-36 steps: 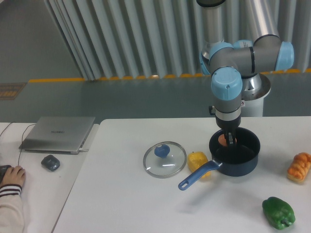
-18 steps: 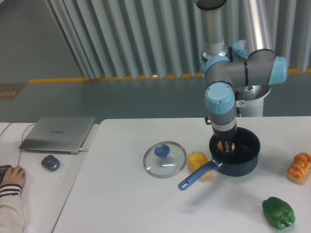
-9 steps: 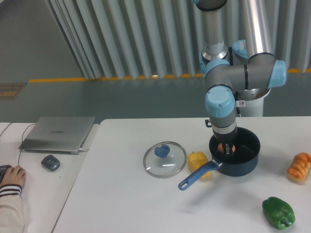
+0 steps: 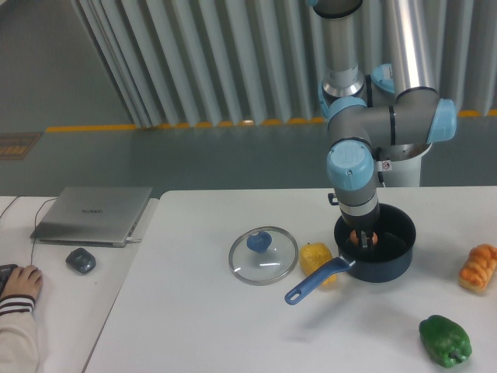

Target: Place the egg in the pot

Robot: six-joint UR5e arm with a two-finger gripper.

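1. The tool (image 4: 363,237) reaches down inside the pot (image 4: 375,242), which stands on the white bench (image 4: 233,326).
2. The egg (image 4: 365,237) shows as a small orange patch at the tool's tip, low in the pot's left side.
3. I cannot tell whether the tool pinches the egg or is spread.
4. A glass lid (image 4: 263,255) and a yellow fruit (image 4: 314,256) lie left of the pot.

The arm drops from above, elbow bent, its wrist pointing straight down inside the pot (image 4: 392,249). The gripper (image 4: 363,237) sits low inside; whether its jaws are parted cannot be told.
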